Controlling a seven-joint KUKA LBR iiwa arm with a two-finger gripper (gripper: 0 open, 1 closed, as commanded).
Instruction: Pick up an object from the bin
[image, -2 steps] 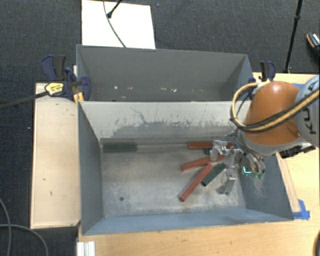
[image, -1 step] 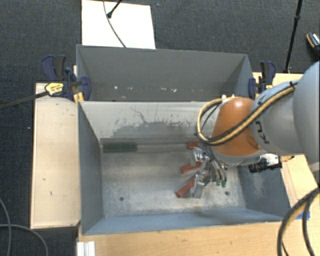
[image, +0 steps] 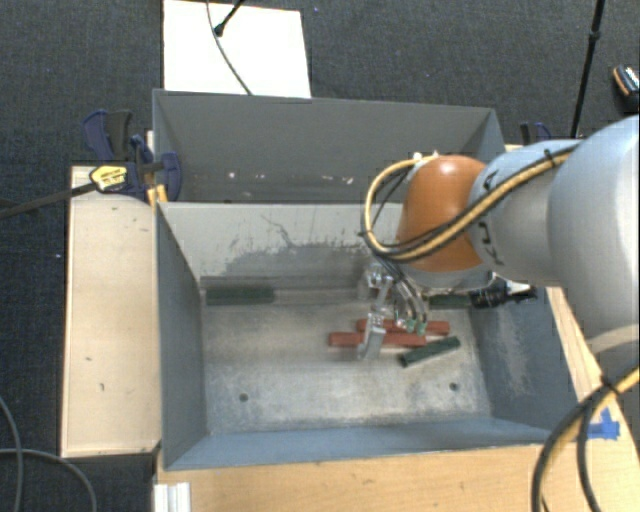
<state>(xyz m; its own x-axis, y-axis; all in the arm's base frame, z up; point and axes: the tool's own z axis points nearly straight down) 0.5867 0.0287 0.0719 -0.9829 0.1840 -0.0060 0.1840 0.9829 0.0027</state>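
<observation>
My gripper (image: 378, 336) reaches down into the right middle of the bin, its metal fingers standing over a flat red-brown bar (image: 347, 340) that lies on the floor. One fingertip touches or overlaps the bar's right half. A dark green stick (image: 432, 351) lies just right of the fingers, tilted, with another reddish piece (image: 428, 327) and a small green bit beside it.
A dark green bar (image: 239, 295) lies along the back wall at the left of the bin floor. Another dark piece (image: 455, 298) lies under the arm at the right. The arm with its orange cover and cables hangs over the right side.
</observation>
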